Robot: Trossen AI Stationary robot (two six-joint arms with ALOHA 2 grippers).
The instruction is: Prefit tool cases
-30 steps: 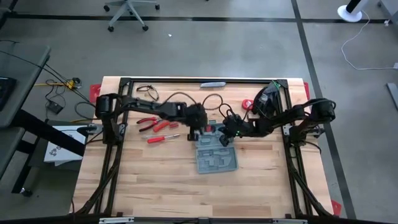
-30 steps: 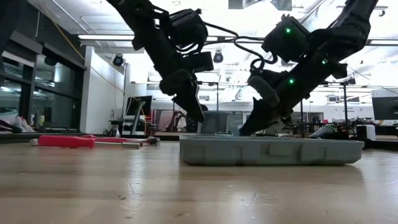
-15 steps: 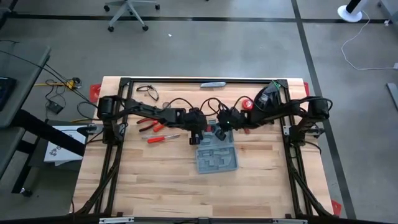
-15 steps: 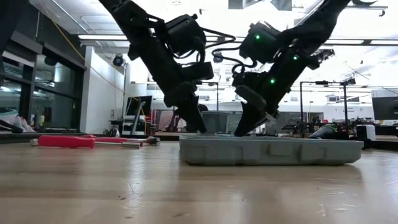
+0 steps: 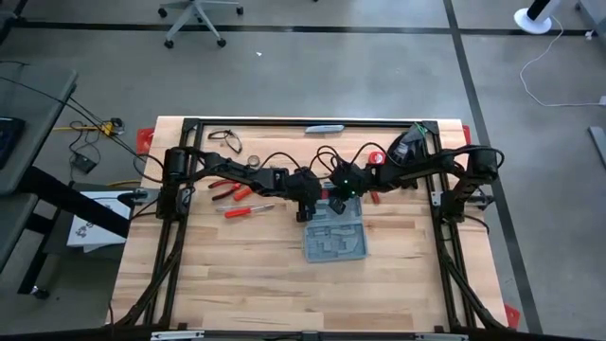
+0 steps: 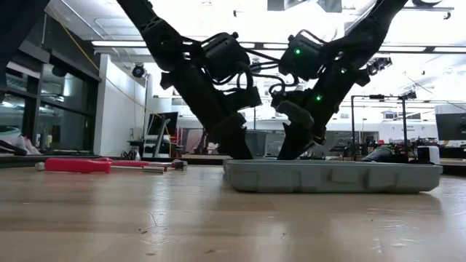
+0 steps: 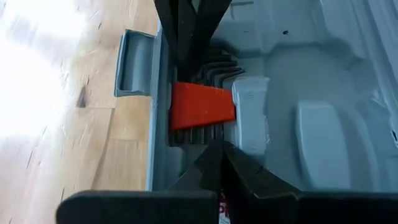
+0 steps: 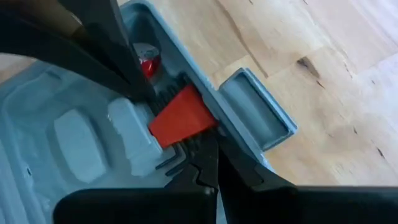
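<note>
Tool case (image 5: 334, 230), open just 3 o'clock of table centre, looks light, rigid, slick moulded plastic, best gripped by its side wall or latch tab; left gripper (image 5: 305, 206) and right gripper (image 5: 333, 202) both pinched empty at its 12 o'clock edge.

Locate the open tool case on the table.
In the high view the tool case lies open at the table's middle, both shut grippers, left and right, at its far edge, red-handled tools to its left.

Blue-grey tool case (image 5: 333, 234) open, flat, mid-table.
</note>
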